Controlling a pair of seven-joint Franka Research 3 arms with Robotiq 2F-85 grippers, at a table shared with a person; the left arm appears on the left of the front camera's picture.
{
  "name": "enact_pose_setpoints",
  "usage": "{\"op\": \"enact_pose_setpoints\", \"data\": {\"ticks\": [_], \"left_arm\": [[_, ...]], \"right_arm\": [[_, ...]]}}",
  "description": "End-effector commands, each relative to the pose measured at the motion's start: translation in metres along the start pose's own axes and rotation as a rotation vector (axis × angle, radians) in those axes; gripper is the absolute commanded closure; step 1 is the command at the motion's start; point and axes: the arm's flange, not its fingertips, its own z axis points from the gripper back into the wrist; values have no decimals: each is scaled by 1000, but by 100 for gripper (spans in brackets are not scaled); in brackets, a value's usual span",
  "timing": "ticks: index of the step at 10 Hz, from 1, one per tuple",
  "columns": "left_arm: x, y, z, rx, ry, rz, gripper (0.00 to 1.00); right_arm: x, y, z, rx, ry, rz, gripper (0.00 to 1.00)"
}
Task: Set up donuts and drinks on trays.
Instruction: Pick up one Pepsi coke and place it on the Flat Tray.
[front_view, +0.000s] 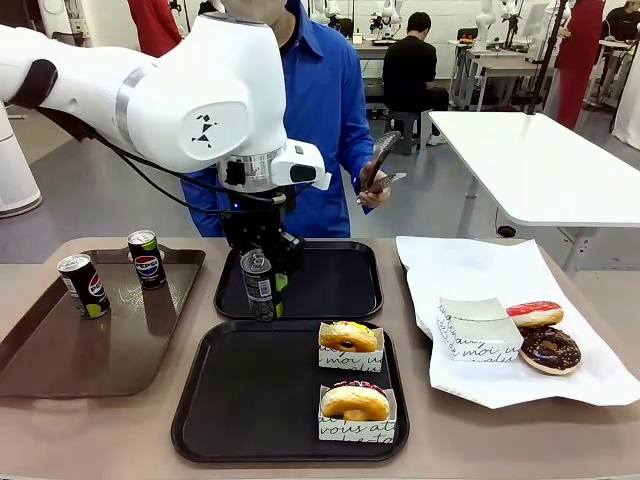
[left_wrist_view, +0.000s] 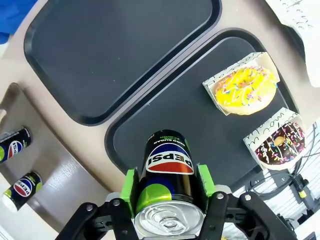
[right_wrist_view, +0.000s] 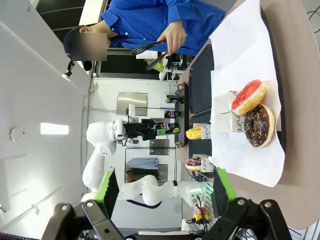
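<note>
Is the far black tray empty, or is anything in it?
Empty. The left wrist view shows the far black tray bare; both donuts sit in the near tray, and the left gripper grips a Pepsi can.

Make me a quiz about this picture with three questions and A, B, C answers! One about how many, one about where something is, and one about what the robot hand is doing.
1. How many cans stand on the brown tray?
A. one
B. two
C. four

2. Where are the donuts in paper holders?
A. on the brown tray
B. on the near black tray
C. on the floor

3. What is the left gripper doing?
A. it is open and empty
B. it is holding a donut
C. it is shut on a Pepsi can

Answers:
1 B: two cans stand at the far end of that tray.
2 B: both sit on its right side, one behind the other.
3 C: its green pads press the can's sides.
</note>
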Motion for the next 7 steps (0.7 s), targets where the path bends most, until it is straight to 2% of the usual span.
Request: {"op": "enact_pose_setpoints", "data": {"ticks": [1, 3, 7], "left_arm": [[-8, 0, 1, 9, -31, 2, 42], [-2, -6, -16, 7, 27, -4, 42], [-26, -25, -60, -31, 57, -31, 42]], "right_arm": [[-1, 1, -1, 13, -6, -1, 0], [-1, 1, -1, 13, -6, -1, 0], [-1, 1, -1, 13, -6, -1, 0]]}}
